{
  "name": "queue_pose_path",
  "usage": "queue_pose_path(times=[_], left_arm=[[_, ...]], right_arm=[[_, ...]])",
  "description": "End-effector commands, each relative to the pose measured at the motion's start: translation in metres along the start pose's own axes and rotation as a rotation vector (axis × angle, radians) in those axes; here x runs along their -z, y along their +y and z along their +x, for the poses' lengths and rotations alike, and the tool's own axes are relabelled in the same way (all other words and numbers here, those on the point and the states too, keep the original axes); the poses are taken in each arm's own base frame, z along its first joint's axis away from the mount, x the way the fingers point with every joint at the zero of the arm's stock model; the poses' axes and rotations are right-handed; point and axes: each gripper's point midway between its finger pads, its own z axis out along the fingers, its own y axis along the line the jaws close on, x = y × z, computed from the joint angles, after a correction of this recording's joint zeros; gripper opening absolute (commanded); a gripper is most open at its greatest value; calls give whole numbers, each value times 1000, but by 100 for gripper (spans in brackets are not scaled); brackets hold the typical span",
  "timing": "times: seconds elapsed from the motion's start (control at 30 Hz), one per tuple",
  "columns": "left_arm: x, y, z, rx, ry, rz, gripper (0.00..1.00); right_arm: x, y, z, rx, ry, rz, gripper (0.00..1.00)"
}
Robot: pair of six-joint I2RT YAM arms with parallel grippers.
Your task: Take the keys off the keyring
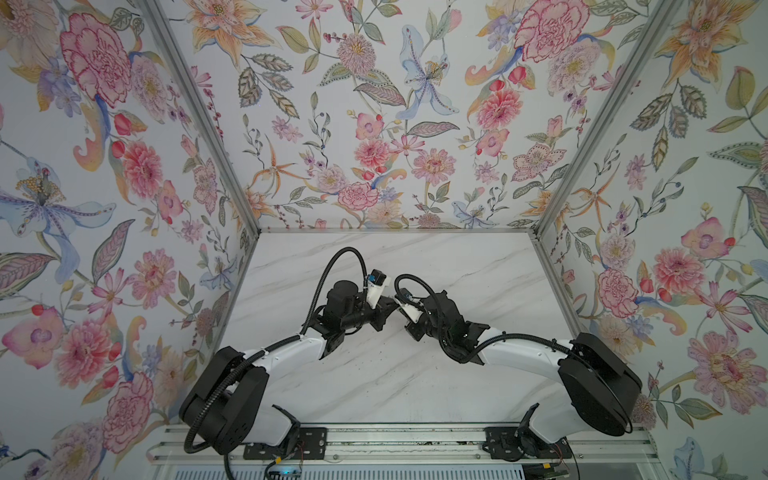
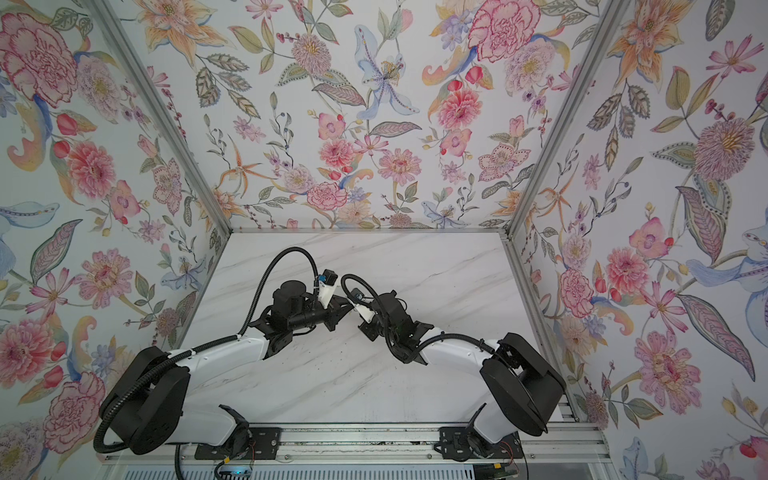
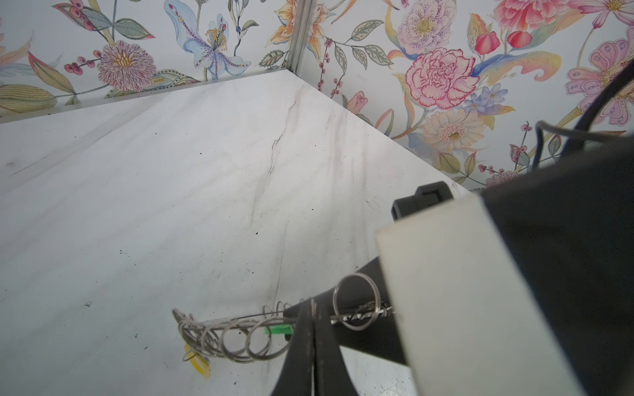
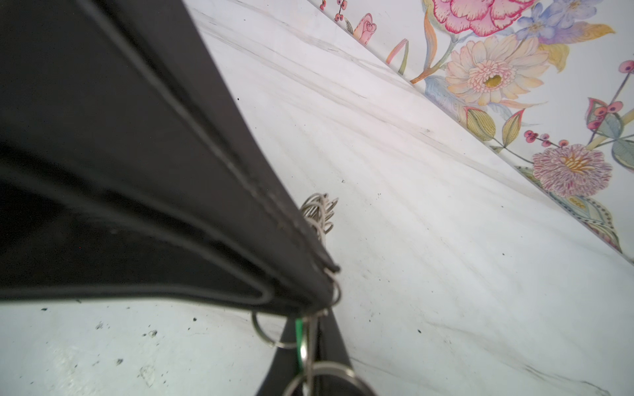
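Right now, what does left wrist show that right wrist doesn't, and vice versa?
Only left wrist: the yellow tag at the free end of the keyring, plus its row of wire loops seen side-on. Only right wrist: the broad side of the left gripper, up close. Both: the tip of the right gripper, jaws pinched shut on the keyring rim, the green tag, the left gripper with jaws shut beside it, the marble table.

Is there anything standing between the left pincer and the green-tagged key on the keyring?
Nothing visible does. The left pincer is shut right at the green-tagged key, seemingly gripping it; the right pincer holds the keyring from the opposite side.
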Motion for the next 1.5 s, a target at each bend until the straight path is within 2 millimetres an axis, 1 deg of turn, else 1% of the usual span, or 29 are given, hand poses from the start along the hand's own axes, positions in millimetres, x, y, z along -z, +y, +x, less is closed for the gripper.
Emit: queue_pose_path(times=[0.0,0.13,0.3,0.43,0.6,0.7,0.8,0.87,0.9,1.03,1.13,1.23,1.27,1.33,1.37,1.4,1.47], left_arm=[[5,1,-14,-63,10,-35,0],[12,11,-8,-98,121,-99,0],[23,13,13,-88,333,-122,0],[39,15,35,-60,487,-151,0],[55,11,67,-33,693,-126,0],[61,8,81,-25,787,-98,0],[65,11,91,-34,875,-111,0],[67,14,87,-50,890,-133,0],[64,17,93,-44,924,-137,0],[65,27,83,-83,960,-210,0],[70,35,74,-123,1005,-286,0],[68,39,61,-167,984,-337,0],[64,38,55,-171,944,-329,5],[53,27,43,-154,835,-263,8],[47,20,39,-137,780,-216,13],[46,14,28,-124,709,-191,14],[42,9,17,-96,606,-153,14]], right_arm=[[-1,-1,-12,-3,-34,1,0],[-1,-5,-6,15,-20,28,0],[-4,-15,4,56,16,105,0],[-3,-14,1,58,4,108,0],[-2,-15,-2,56,-10,115,0],[-2,-14,-3,63,-12,117,0],[-1,-13,-2,72,-8,124,0],[0,-13,-1,72,-11,127,0],[0,-13,-1,74,-11,126,0],[1,-12,-2,86,-10,129,0],[1,-11,-1,97,-9,133,0],[0,-11,-1,97,-10,134,0],[-1,-10,0,97,-7,134,0],[0,-10,-1,90,-12,130,0],[0,-10,-2,85,-17,125,0],[1,-9,-3,81,-21,120,0],[3,-8,-7,65,-37,102,0]])
